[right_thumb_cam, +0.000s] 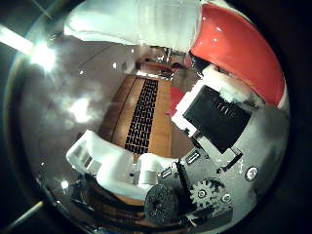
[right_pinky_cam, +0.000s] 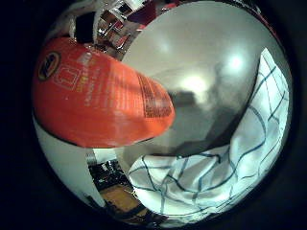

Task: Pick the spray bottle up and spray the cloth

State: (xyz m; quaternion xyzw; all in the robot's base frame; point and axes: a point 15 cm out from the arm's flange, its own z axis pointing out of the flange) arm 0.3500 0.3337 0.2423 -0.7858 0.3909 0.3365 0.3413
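The orange spray bottle, with a printed label, fills much of the little finger side view, close against the palm. Its base hangs above the grey table and throws a shadow there. The thumb side view shows its red body and white spray head. My right hand is curled round the bottle, one finger with a black pad resting against the red body. The white cloth with a blue check lies crumpled on the table beyond the bottle's base.
Past the table's edge I see a wooden floor with a dark gridded mat and some furniture in the room behind. Bright lamp reflections lie on the table top.
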